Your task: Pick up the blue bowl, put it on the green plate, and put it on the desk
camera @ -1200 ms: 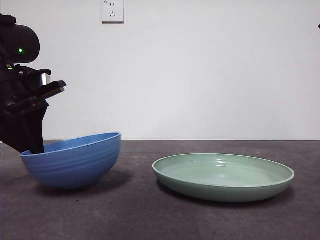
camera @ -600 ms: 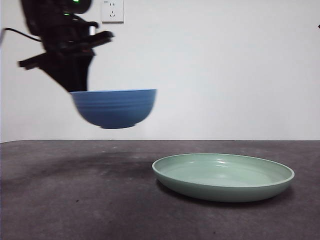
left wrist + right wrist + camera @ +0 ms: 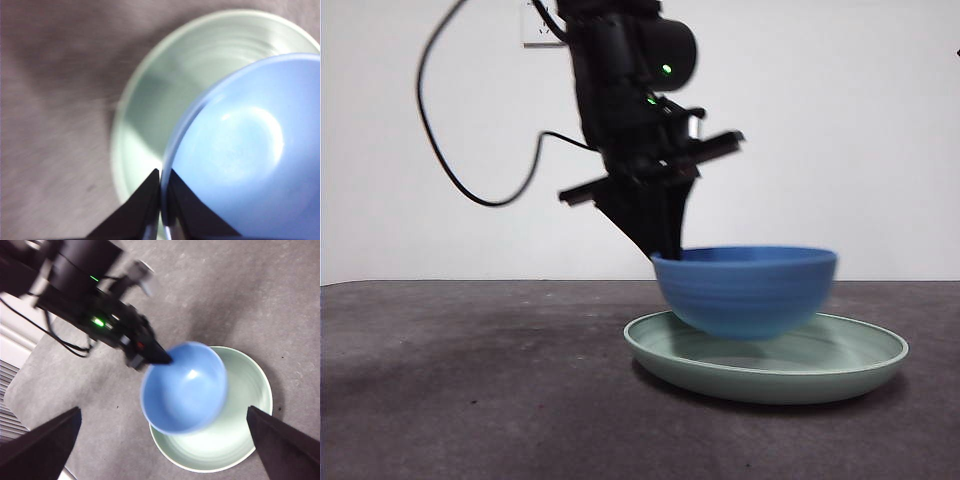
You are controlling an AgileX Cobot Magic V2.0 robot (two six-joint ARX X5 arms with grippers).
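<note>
1. Placement is the step in hand: you have the blue bowl (image 3: 745,290) carried over the green plate (image 3: 860,360), and it hangs low above the plate's basin. From the front view I cannot tell whether its foot touches the plate or is just clear of it; it reads as just clear.

2. Your left gripper (image 3: 161,200) has its jaws pressed together on the bowl's rim, one jaw inside the wall and one outside, so the bowl hangs from a single edge pinch. In the front view that gripper (image 3: 660,240) meets the rim on the bowl's left edge.

3. The left arm comes down steeply from the top of the front view, leaning toward the plate, with its cable looping off behind it. The bowl's rim looks level there.

4. The right wrist view shows the bowl (image 3: 184,386) off-centre over the plate (image 3: 250,440), overlapping the rim nearest the left arm.

5. Your next move, as I judge it, calls for a small shift toward the plate's middle, then a gentle descent until the foot sits flat, and only then letting go of the rim. Letting go early could tip the bowl or skid the plate across the desk (image 3: 470,400).

6. Your right gripper (image 3: 165,450) waits high above the scene with its jaws spread wide, holding nothing.
</note>
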